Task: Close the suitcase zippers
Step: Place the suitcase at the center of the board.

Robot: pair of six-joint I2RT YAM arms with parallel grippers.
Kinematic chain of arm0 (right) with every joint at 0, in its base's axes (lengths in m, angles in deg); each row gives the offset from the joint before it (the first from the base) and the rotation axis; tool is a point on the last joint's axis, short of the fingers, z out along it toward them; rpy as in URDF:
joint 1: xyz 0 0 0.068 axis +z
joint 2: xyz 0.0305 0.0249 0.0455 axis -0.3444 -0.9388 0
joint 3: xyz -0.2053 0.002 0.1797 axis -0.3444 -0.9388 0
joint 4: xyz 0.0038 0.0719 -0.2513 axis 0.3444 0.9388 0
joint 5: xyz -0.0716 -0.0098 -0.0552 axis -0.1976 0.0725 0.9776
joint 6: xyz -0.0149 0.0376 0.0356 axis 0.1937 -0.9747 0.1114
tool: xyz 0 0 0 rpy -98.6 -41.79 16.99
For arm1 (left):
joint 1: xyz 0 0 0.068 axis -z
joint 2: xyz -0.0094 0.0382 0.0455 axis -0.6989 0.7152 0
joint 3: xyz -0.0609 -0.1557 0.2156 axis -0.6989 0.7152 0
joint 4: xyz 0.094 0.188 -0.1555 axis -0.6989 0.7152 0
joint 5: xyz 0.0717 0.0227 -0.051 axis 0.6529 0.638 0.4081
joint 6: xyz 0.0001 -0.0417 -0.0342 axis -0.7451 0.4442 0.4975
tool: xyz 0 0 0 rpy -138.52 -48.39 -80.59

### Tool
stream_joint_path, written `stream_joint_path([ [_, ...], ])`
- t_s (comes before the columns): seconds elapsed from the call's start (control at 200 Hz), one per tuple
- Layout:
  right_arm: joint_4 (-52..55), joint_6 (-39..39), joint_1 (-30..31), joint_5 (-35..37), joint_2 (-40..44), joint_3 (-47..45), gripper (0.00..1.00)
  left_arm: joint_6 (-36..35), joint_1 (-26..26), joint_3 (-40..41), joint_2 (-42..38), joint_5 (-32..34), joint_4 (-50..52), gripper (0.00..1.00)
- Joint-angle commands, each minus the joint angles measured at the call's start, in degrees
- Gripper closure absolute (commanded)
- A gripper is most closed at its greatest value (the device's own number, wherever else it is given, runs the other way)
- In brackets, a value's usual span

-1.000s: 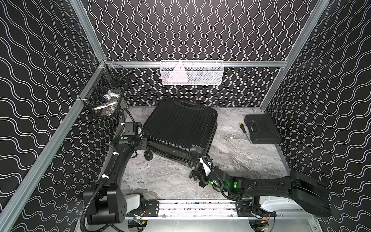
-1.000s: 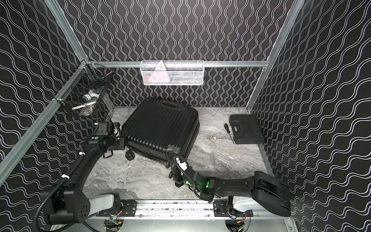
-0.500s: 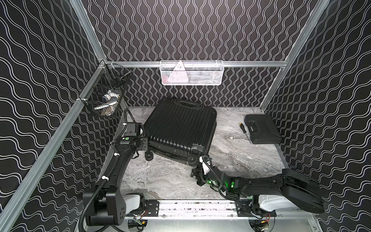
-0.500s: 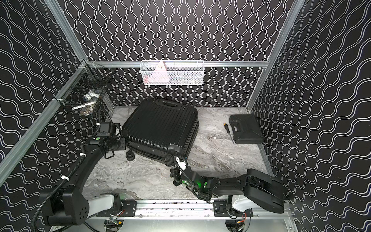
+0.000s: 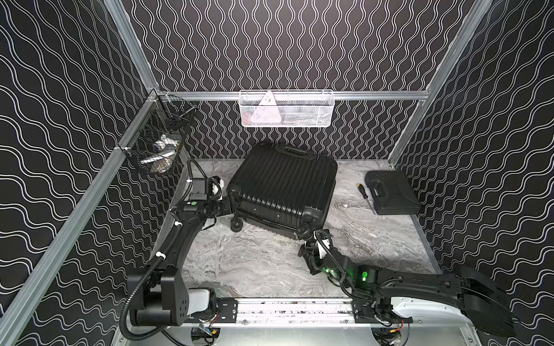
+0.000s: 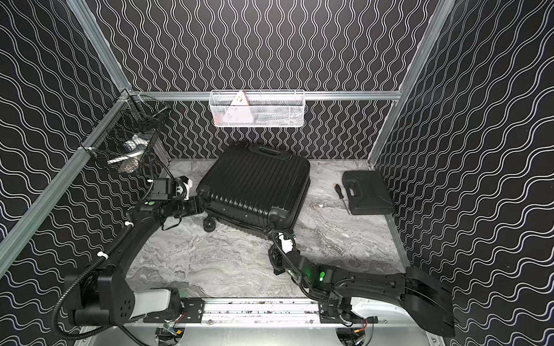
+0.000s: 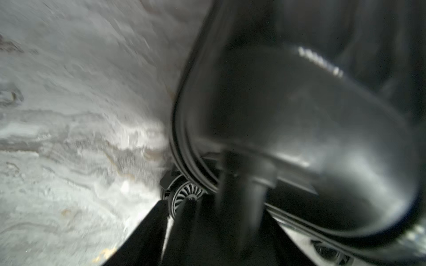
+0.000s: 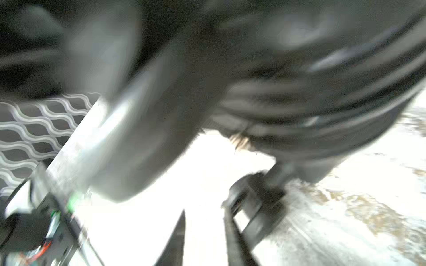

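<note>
Suitcase sits mid-frame; right end effector is spread, left end effector open; best pinch a pull squarely, drag steadily along zipper track.

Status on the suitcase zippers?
Left gripper open at suitcase corner. Right gripper open by near wheel. Zippers too blurred to call. Tool case aside.

We see that the suitcase now lies a little more to the right on the table, and its near left wheel goes with it. The left gripper moves the same way, at that same corner. The right gripper moves a little to the right and stays by the near right wheel. Its fingers were together and now stand apart. The right arm sinks lower at its rear.
</note>
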State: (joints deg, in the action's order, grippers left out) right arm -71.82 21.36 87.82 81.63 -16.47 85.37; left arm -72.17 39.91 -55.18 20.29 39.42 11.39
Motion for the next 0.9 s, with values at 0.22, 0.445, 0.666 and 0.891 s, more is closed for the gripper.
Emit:
stream_joint_path([
  [0.22, 31.2, -9.2, -0.6, 24.5, 3.8, 6.9, 0.21, -0.8, 0.0, -6.0, -3.0, 4.7, -3.6, 0.01],
  [0.445, 43.6, -15.6, -4.5, 36.0, 6.6, 9.2, 0.13, -2.1, -0.1, -4.7, -10.1, 23.6, -4.0, 0.01],
  [0.666, 31.3, -0.9, -19.1, 28.4, 12.9, 7.8, 0.10, 0.4, -1.7, -0.7, -12.9, 39.2, -3.4, 0.01],
  [0.891, 16.4, 16.1, -35.5, 22.1, 8.1, 9.8, 0.07, 6.6, -2.6, 8.2, -15.9, 44.4, -6.7, 0.01],
])
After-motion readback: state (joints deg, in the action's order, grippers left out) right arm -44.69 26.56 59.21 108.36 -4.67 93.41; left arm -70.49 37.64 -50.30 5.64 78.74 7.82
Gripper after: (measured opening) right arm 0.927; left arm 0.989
